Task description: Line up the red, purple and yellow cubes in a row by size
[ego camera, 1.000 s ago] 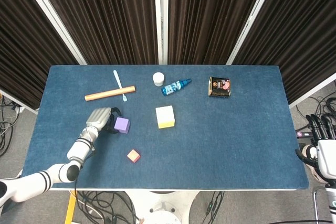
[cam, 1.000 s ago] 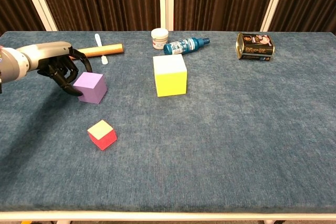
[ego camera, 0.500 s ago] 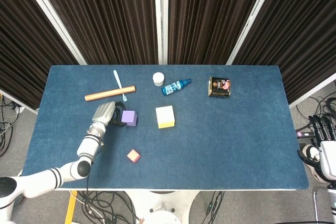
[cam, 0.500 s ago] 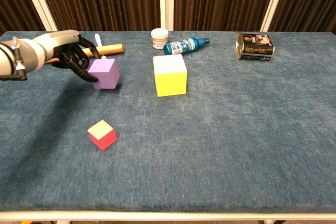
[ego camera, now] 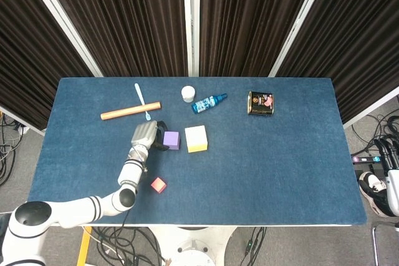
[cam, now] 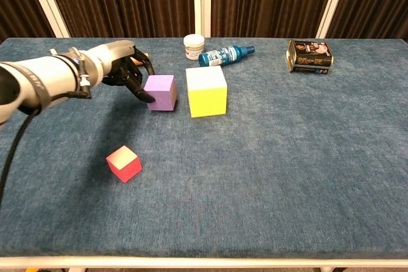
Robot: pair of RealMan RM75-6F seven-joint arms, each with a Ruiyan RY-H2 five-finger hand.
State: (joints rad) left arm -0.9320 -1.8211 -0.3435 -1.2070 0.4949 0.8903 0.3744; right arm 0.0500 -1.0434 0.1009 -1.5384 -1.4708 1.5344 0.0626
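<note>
1. Gripping the purple cube [cam: 161, 92] from its left side, the left hand [cam: 125, 71] is holding it just beside the yellow cube [cam: 206, 90], seemingly to make the two neighbours in a row; whether the cube is resting on the table [cam: 287, 157] or hanging just above it, I cannot tell.
2. The red cube [cam: 124, 163], the smallest, is lying well apart, nearer and to the left, so it is likely waiting for a spot left of the purple one.
3. The right hand [ego camera: 393, 182] is hanging off the table's right edge; its fingers are mostly cut off, so I cannot tell its state.
4. A jar [cam: 194, 46], bottle [cam: 226, 55], tin [cam: 310, 56], wooden stick [ego camera: 130, 111] and spatula [ego camera: 141, 100] are crowding the far strip, while open cloth is lying near and to the right.
</note>
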